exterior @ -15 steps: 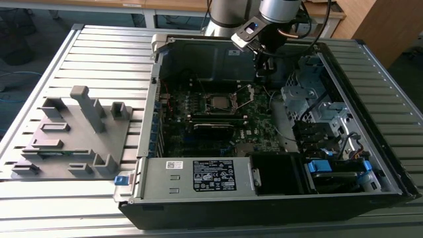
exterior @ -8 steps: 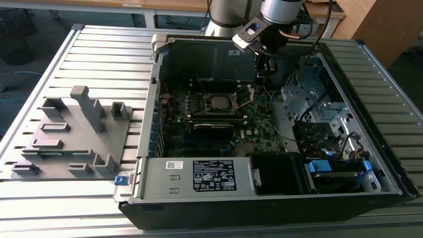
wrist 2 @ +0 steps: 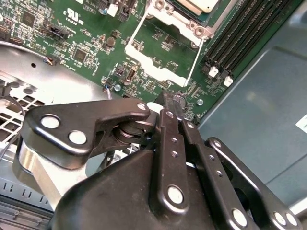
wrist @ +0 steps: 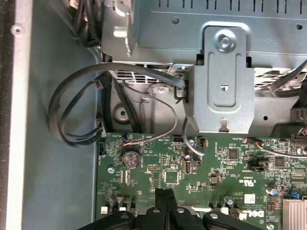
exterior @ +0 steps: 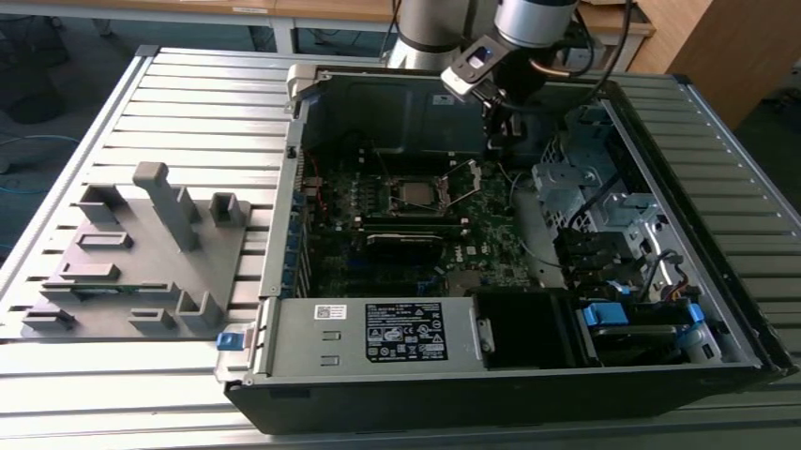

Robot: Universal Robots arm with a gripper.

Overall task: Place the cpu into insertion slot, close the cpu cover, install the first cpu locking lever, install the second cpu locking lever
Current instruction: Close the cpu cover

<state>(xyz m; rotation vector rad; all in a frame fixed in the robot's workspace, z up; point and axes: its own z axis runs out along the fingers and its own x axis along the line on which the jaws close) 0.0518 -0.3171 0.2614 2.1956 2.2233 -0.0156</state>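
gripper (wrist 2: 171, 106) has its fingers pressed together, nothing visible between them, tips low over the green motherboard (wrist 2: 91, 33) just beside the swung-open cpu cover (wrist 2: 153, 64); the cpu (exterior: 414, 194) sits in the insertion slot (exterior: 393, 192).

printed label (exterior: 404, 330) on power supply (exterior: 300, 361), text illegible

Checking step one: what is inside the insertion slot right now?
The cpu, pale metal top up, lies in the insertion slot; the second wrist view catches one edge of it. The cpu cover is swung open, off it. What lies under the chip is hidden.
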